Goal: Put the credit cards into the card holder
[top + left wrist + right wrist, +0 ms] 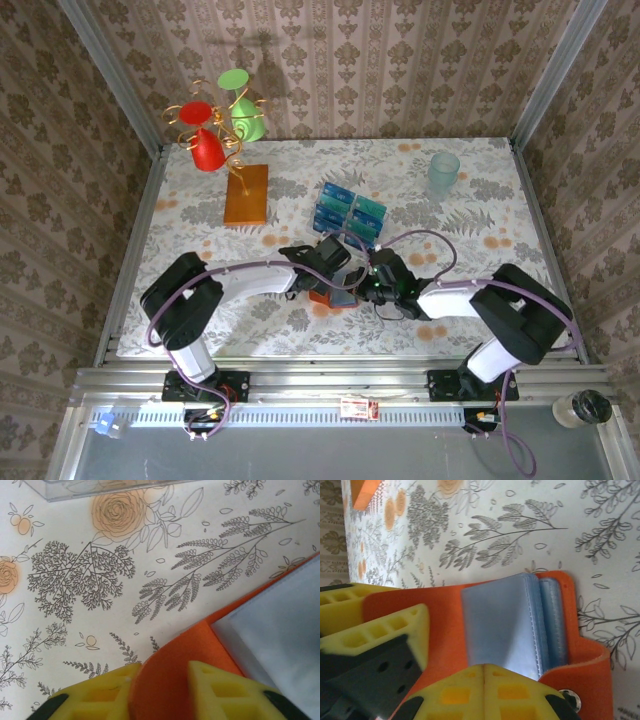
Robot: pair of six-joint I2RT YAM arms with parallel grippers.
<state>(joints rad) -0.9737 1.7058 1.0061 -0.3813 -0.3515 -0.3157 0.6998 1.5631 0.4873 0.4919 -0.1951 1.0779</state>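
Observation:
The orange-red card holder lies open on the floral tablecloth between both arms. My left gripper is partly open around its orange cover, one yellow finger on each side of the flap. In the right wrist view the holder shows its stack of clear bluish sleeves and a metal snap. My right gripper is shut at the near edge of the top sleeve, which bows upward. The left fingers sit on the cover there. Several blue and teal credit cards lie in a group farther back.
An orange-brown board carries a wire cup tree with red and green cups at the back left. A pale teal tumbler stands back right. A clear plastic edge crosses the top of the left wrist view.

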